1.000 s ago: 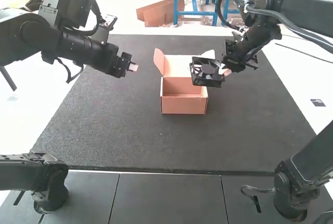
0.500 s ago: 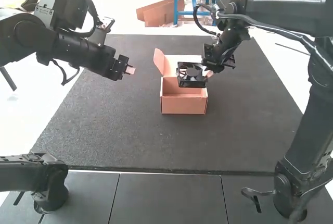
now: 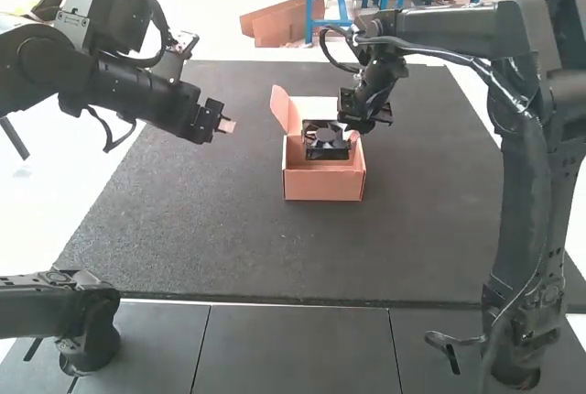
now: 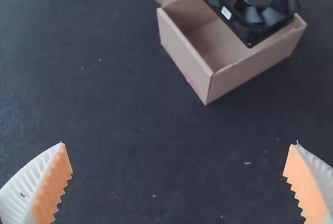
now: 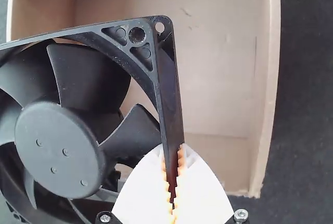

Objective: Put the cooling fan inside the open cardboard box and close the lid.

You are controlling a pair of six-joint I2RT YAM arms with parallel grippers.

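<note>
At the mouth of the open cardboard box (image 3: 323, 183), the cooling fan (image 3: 325, 139) was held tilted, partly inside, its frame edge pinched by the right claw (image 3: 352, 135); the left claw (image 3: 225, 125) was spread wide.

Both arms are matte black, built of round tubular links with thick cylindrical joints. The left arm (image 3: 101, 78) carries a pale grey boxy housing (image 3: 92, 0), and black cables (image 3: 119, 128) loop beside it; the right arm (image 3: 458, 18) has cables by its wrist too. The left hand (image 4: 177, 146) has white ribbed fingers (image 4: 31, 193) with orange saw-toothed pads (image 4: 52, 185) — the right hand (image 5: 173, 156) the same, with two small silver screws (image 5: 239, 214) at its root.
</note>
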